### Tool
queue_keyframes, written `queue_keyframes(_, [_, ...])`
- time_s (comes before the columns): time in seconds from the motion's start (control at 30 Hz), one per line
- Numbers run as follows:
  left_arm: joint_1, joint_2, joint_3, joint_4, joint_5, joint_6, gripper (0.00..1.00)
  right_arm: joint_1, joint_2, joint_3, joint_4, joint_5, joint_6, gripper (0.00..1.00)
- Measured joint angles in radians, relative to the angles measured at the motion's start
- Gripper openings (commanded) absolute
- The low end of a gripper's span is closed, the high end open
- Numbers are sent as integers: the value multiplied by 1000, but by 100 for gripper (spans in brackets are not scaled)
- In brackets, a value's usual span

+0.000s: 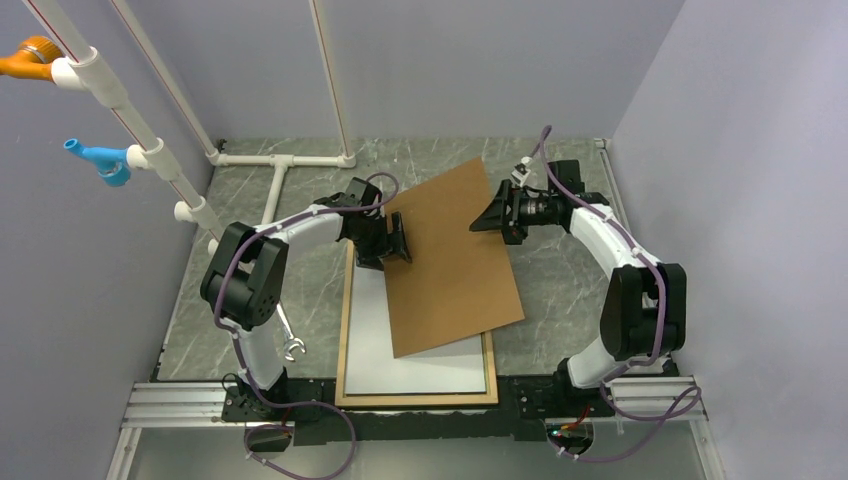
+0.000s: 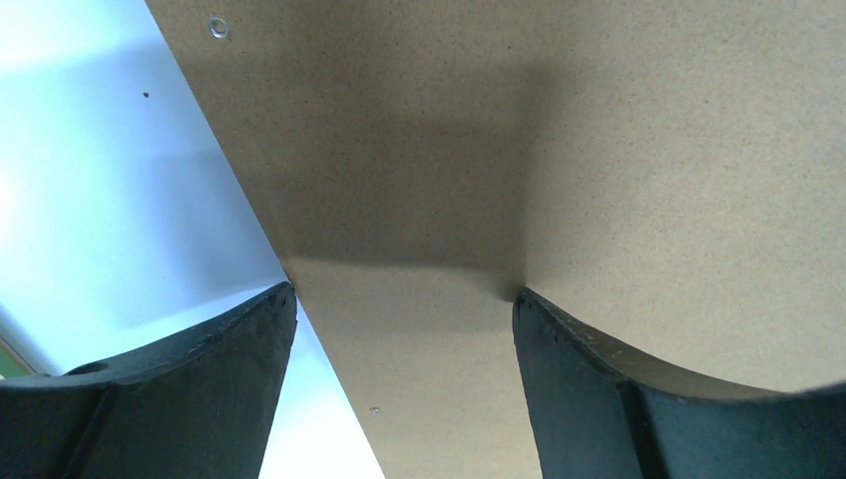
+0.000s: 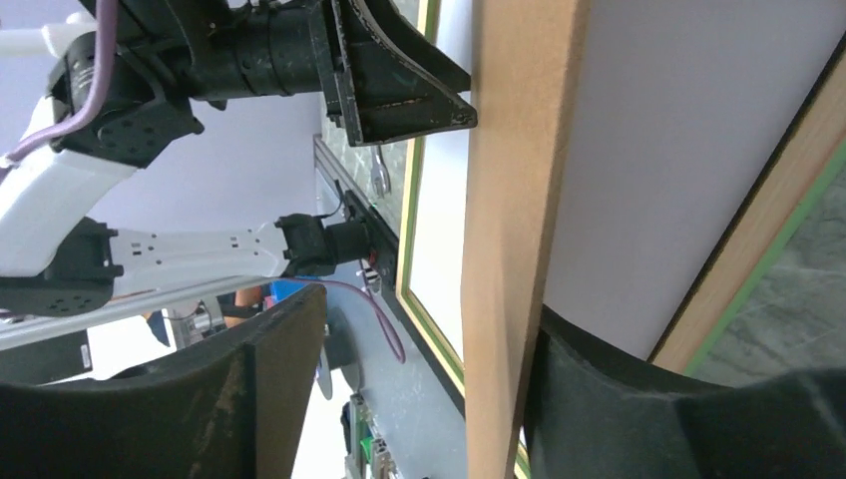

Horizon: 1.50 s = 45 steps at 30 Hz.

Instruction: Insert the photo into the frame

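Observation:
The frame (image 1: 415,399) lies flat at the near centre of the table, tan border up. In it lies the photo (image 1: 420,365), plain white back up. A brown backing board (image 1: 450,250) rests slanted over both, its far end raised. My left gripper (image 1: 398,243) is open at the board's left edge, both tips against the board (image 2: 599,150), with the photo (image 2: 100,180) beside it. My right gripper (image 1: 482,218) is open around the board's right edge. Seen edge-on, the board (image 3: 509,200) touches one finger (image 3: 599,379), with a wide gap to the other.
White pipes (image 1: 280,160) stand at the back left, with orange (image 1: 30,55) and blue (image 1: 95,160) fittings. A small spanner (image 1: 290,345) lies by the left arm's base. An aluminium rail (image 1: 180,405) runs along the near edge. Grey walls close in both sides.

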Motion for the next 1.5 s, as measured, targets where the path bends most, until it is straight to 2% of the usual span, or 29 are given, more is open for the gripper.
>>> queue_keyframes(0.17, [2, -6, 0, -5, 7, 1, 82, 57, -1, 74, -117, 118, -31, 39])
queue_keyframes(0.3, [-1, -21, 0, -5, 12, 2, 83, 69, -1, 159, -244, 211, -55, 26])
queue_keyframes(0.43, [-5, -42, 0, -27, -3, 11, 84, 76, 0, 331, -383, 305, -79, 14])
queue_keyframes(0.57, [-8, -92, 0, -78, -40, 14, 85, 80, 0, 472, -473, 393, -84, 5])
queue_keyframes(0.73, [-8, -185, 2, -116, -72, 15, 86, 111, -4, 552, -563, 479, -76, 3])
queue_keyframes(0.8, [-8, -220, 2, -123, -75, 15, 86, 134, -8, 551, -579, 490, -70, 4])
queue_keyframes(0.87, [-8, -242, 2, -121, -74, 14, 85, 151, -14, 535, -575, 489, -61, 11])
queue_keyframes(0.9, [-8, -250, 2, -119, -74, 14, 85, 158, -23, 511, -565, 489, -58, 18])
queue_keyframes(0.97, [-8, -251, 2, -117, -74, 14, 85, 163, -40, 455, -550, 491, -51, 41])
queue_keyframes(1.0, [-8, -248, 2, -119, -74, 14, 85, 161, -48, 422, -539, 493, -49, 50])
queue_keyframes(1.1, [-8, -242, -6, -117, -74, 14, 85, 130, -53, 320, -488, 501, -47, 65])
queue_keyframes(1.23, [-8, -223, -21, -124, -75, 16, 85, 39, -27, 209, -391, 486, -57, 75])
queue_keyframes(1.37, [-8, -180, -30, -125, -74, 19, 85, -67, 95, 178, -275, 458, -82, 85])
queue_keyframes(1.5, [-8, -137, -48, -123, -69, 19, 84, -108, 234, 174, -173, 431, -122, 88])
